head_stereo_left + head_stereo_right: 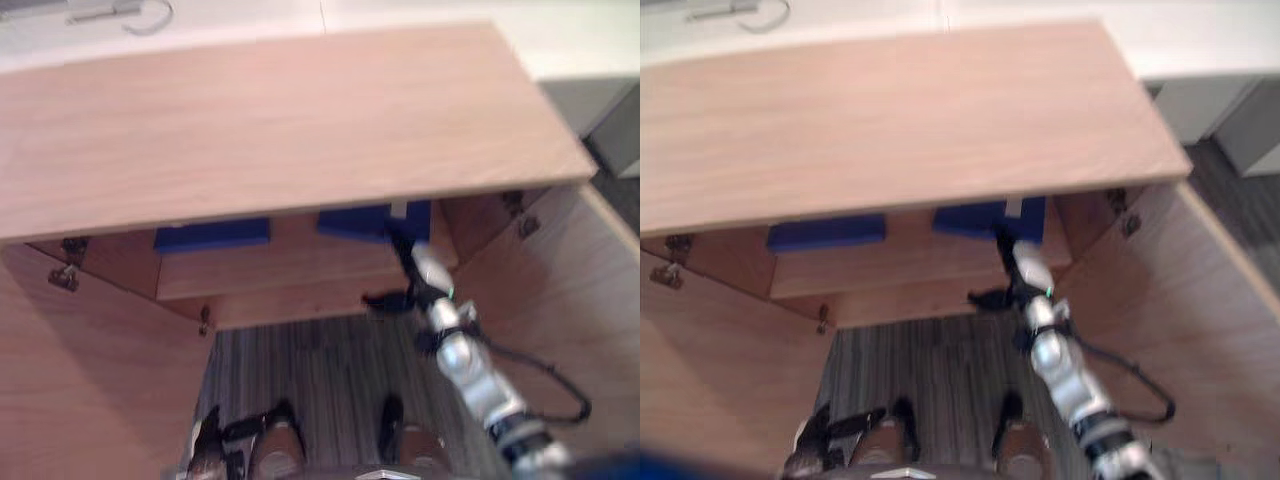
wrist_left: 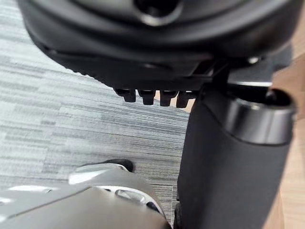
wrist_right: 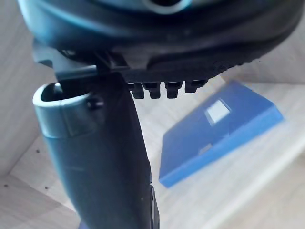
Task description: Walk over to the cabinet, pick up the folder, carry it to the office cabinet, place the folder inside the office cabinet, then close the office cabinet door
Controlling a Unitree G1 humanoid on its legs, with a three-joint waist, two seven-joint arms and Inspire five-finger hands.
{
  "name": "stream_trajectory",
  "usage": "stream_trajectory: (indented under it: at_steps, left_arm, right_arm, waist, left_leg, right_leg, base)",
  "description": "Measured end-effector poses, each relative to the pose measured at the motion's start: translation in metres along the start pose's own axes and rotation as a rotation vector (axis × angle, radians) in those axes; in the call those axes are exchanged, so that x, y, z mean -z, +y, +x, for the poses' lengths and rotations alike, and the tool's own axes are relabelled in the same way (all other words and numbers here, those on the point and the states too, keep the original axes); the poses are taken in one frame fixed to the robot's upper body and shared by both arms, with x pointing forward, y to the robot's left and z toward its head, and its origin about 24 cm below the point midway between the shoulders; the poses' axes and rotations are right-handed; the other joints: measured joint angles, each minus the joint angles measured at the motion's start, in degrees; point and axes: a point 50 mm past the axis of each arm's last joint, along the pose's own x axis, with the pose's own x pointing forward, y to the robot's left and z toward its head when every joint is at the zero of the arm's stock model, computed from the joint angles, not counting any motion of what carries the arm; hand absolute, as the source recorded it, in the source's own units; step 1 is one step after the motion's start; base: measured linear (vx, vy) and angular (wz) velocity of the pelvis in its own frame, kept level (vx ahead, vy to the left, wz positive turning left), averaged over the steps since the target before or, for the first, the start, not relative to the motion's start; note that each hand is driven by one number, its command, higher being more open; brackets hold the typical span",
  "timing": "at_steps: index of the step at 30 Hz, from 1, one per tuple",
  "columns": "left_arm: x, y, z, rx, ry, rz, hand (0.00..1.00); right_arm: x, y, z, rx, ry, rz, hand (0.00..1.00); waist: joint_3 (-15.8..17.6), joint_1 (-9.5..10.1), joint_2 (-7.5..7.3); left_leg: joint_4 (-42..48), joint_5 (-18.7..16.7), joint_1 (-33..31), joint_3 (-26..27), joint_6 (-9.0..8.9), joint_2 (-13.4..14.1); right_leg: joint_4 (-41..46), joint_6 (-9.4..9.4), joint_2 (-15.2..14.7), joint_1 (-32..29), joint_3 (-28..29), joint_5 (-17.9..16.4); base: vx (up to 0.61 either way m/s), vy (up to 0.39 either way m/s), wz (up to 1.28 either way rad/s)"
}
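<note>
A blue folder (image 1: 355,222) with a white label lies flat on the shelf (image 1: 280,265) inside the open wooden office cabinet (image 1: 280,120), half hidden under the cabinet's top. My right hand (image 1: 405,250) reaches into the cabinet at that folder's near edge. In the right wrist view a blue folder (image 3: 219,133) rests on the wood past my fingers, apart from them, and the thumb (image 3: 100,162) stands straight with nothing pinched. A second blue folder (image 1: 212,235) lies further left on the same shelf. My left hand (image 1: 205,450) hangs low by the floor, fingers relaxed.
Both cabinet doors stand swung out towards me, the left door (image 1: 80,380) and the right door (image 1: 570,300), leaving a strip of striped grey carpet (image 1: 300,370) between them. A white surface (image 1: 560,35) runs behind the cabinet.
</note>
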Motion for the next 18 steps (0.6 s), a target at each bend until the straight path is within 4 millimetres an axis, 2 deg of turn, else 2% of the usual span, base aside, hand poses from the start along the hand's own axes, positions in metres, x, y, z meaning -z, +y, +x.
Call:
stream_trajectory:
  at_steps: [2,3,6,8,10,13,18]
  left_arm:
    - [-0.014,-0.002,0.002,0.005,-0.058,-0.018,1.00]
    - [-0.023,-0.002,0.002,0.007,-0.101,-0.040,1.00]
    - [-0.041,-0.004,0.002,0.031,-0.175,-0.113,1.00]
    - [-0.051,-0.008,0.003,0.032,-0.200,-0.144,1.00]
    - [-0.073,-0.007,0.006,0.021,-0.257,-0.194,1.00]
    - [-0.094,-0.004,0.006,0.017,-0.320,-0.247,1.00]
    - [-0.107,-0.004,0.005,0.037,-0.365,-0.268,1.00]
  right_arm:
    - [-0.005,-0.021,0.019,0.059,-0.045,-0.073,1.00]
    - [-0.006,-0.031,0.025,0.092,-0.051,-0.095,1.00]
    - [-0.003,-0.042,0.025,0.115,-0.041,-0.155,1.00]
    - [-0.002,-0.049,0.025,0.120,-0.049,-0.197,1.00]
    - [-0.003,-0.060,0.025,0.136,-0.062,-0.236,1.00]
    - [-0.001,-0.069,0.025,0.151,-0.058,-0.264,1.00]
    - [0.001,-0.076,0.025,0.175,-0.043,-0.269,1.00]
  waist:
    - [2.7,0.06,0.45]
    - [3.9,0.51,0.21]
    - [4.5,1.12,-0.13]
    - [5.0,1.02,0.10]
    - [6.3,1.20,-0.92]
    - [7.4,1.37,-1.64]
    - [8.1,2.18,-2.08]
  left_leg:
    - [7.2,-3.3,-3.6,-1.2,0.02,0.1]
    - [12.6,-5.8,-6.5,-1.6,-0.02,-0.1]
    - [24.9,-10.5,-15.9,-3.2,0.56,-0.7]
    - [29.8,-11.9,-20.1,-4.3,1.19,-1.0]
    - [36.8,-13.8,-26.5,-5.7,1.86,-1.0]
    - [43.7,-15.8,-32.7,-7.5,2.40,-1.0]
    - [48.1,-17.1,-35.9,-8.0,2.70,-1.7]
  right_leg:
    - [8.7,0.72,-1.6,-4.3,1.2,-3.6]
    - [15.4,1.12,-3.1,-8.0,2.4,-6.4]
    - [29.2,2.13,-6.4,-18.1,4.7,-11.9]
    - [33.9,2.31,-7.5,-21.8,5.1,-13.5]
    - [40.9,2.19,-8.5,-27.8,6.0,-15.6]
    - [47.6,2.19,-9.5,-33.2,6.7,-17.9]
    - [52.8,2.51,-11.0,-36.6,7.9,-20.1]
  base:
    - [-0.31,0.087,0.05]
    - [-0.34,0.103,0.11]
    - [-0.19,0.060,0.15]
    - [-0.13,0.032,0.20]
    - [-0.12,0.025,0.18]
    - [-0.07,0.038,0.15]
    - [0.00,0.036,0.11]
